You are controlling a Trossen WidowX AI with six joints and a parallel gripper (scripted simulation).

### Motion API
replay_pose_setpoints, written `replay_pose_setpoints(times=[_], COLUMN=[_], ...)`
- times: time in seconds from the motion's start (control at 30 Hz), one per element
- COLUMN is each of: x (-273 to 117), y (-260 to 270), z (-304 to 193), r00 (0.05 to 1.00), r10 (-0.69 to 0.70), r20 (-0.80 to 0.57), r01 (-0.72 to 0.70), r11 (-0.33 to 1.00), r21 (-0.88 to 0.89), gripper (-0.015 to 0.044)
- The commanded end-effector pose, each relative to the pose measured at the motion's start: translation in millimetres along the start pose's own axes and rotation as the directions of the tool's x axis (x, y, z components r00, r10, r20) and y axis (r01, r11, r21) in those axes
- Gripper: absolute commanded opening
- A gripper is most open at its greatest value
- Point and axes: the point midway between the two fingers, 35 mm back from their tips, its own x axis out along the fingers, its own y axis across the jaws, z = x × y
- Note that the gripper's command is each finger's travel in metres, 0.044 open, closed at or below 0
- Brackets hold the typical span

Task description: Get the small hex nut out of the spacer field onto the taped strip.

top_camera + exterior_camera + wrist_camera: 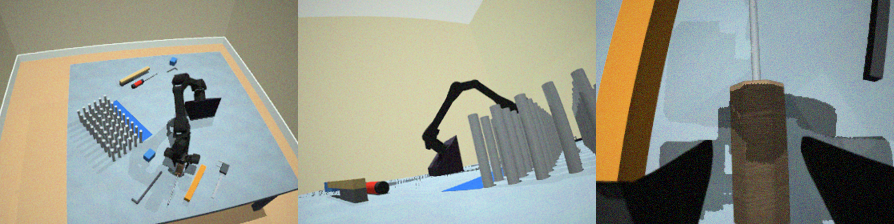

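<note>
My gripper (180, 166) (757, 145) is open, its fingers partly spread on either side of the wooden handle (760, 185) of a thin-rod tool, with visible gaps on both sides. The tool's metal rod (173, 192) (754, 40) points away toward the table's front edge. A grey L-shaped bar (149, 186) (879, 40) lies to the left of it in the top view. The metal spacers (141, 137) (480, 152) stand upright in rows beside the blue taped strip (134, 120) (468, 185). The nut cannot be made out in any view. The rod's far end is unclear.
An orange bar (195, 182) (618, 90) lies close beside the handle, with a grey-headed tool (224, 168) beyond. A blue block (149, 155) sits between gripper and spacers. A red screwdriver (138, 83) (374, 187) and tan bar (134, 76) (348, 184) lie at the back.
</note>
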Motion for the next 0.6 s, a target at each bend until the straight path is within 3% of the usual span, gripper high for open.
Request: replay_pose_setpoints(times=[0.0, 0.2, 0.3, 0.57], x=[6.6, 12.8, 12.8, 12.8], y=[-1.1, -2.1, -2.1, -2.1], z=[-5.1, -8.8, -8.8, -8.8], r00=[1.000, 1.000, 1.000, 1.000], r10=[-0.005, -0.006, -0.006, -0.006], r20=[-0.005, -0.005, -0.005, -0.005], r01=[0.005, 0.006, 0.006, 0.006], r11=[1.000, 1.000, 1.000, 1.000], r21=[-0.006, -0.006, -0.006, -0.006], gripper=[0.0280, 0.0280, 0.0201, 0.0148])
